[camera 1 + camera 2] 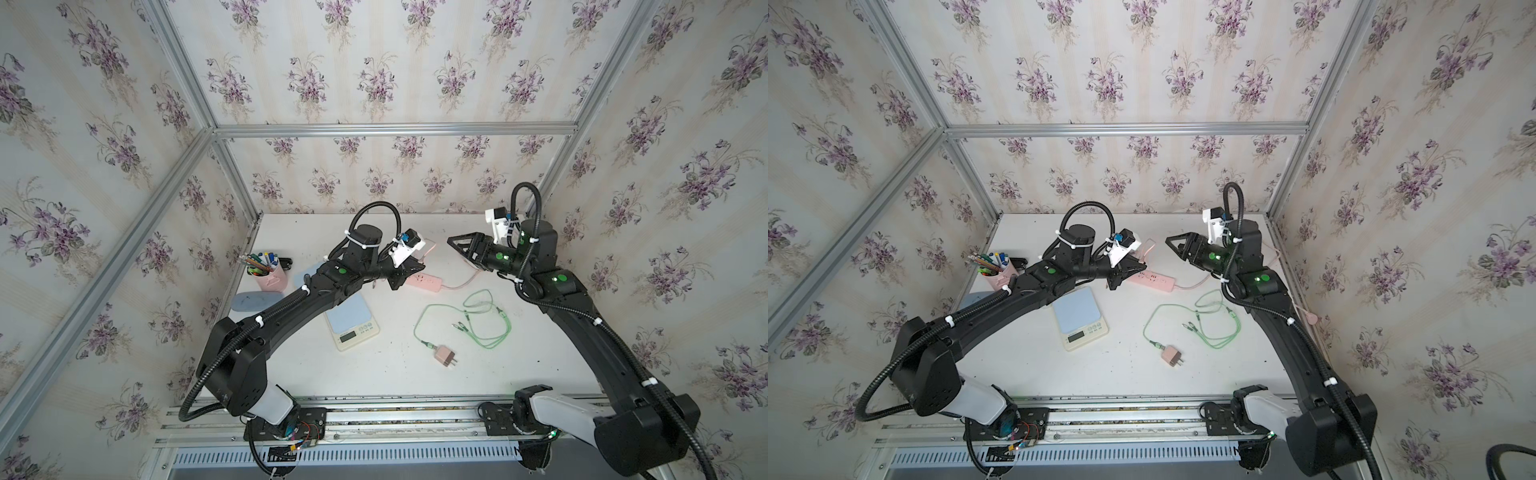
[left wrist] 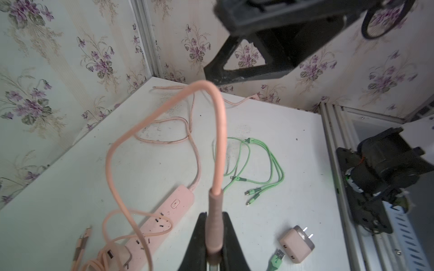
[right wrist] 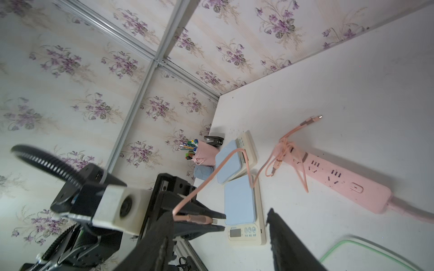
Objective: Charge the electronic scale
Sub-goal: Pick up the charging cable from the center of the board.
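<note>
I noted the left fingers (image 2: pixel 197 234) clamped shut on the plug end of the thin pink charging cable (image 2: pixel 218 140) near the pink plastic power strip (image 1: pixel 424 283), the right fingers (image 3: pixel 281 234) spread apart and empty, and the cream blue-topped electronic scale (image 1: pixel 352 320) mid-bench (image 1: pixel 374 374) beside the left forearm.

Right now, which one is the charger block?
On the white table, look right of the blue-topped scale to the looped green cable. The charger block lies by that cable's end: small, pink, with two bare metal prongs, unlike the long pink power strip.
</note>
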`<move>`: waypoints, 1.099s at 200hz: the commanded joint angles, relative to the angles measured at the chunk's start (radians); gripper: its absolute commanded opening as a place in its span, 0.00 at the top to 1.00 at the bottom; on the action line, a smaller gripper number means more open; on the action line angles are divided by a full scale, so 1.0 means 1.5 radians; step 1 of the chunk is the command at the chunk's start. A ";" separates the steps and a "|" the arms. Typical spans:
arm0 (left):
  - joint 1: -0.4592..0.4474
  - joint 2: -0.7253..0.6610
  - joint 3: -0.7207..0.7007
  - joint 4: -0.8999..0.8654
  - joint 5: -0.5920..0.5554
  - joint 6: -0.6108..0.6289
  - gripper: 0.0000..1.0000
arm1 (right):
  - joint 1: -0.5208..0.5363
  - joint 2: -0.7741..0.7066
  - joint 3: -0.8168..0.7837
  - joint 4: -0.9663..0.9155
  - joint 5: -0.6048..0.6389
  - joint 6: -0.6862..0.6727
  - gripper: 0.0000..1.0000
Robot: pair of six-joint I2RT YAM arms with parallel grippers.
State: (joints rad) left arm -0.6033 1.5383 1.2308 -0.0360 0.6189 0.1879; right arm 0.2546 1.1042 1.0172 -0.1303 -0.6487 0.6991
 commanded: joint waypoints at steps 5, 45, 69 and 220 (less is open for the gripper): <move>0.018 0.008 0.014 -0.011 0.149 -0.118 1.00 | 0.032 -0.078 -0.103 0.196 -0.006 0.004 0.31; 0.020 0.010 0.021 -0.038 0.186 -0.134 1.00 | 0.094 -0.086 -0.122 0.179 0.028 -0.067 0.29; 0.020 0.010 0.021 -0.051 0.190 -0.130 1.00 | 0.127 -0.034 -0.069 0.118 0.032 -0.120 0.35; 0.022 0.015 0.055 -0.125 0.245 -0.082 1.00 | 0.147 0.088 0.022 -0.018 -0.073 -0.282 0.96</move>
State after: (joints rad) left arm -0.5720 1.5639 1.2991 -0.2298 0.9382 0.0433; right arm 0.4767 1.2247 1.0447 -0.1310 -0.7341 0.3161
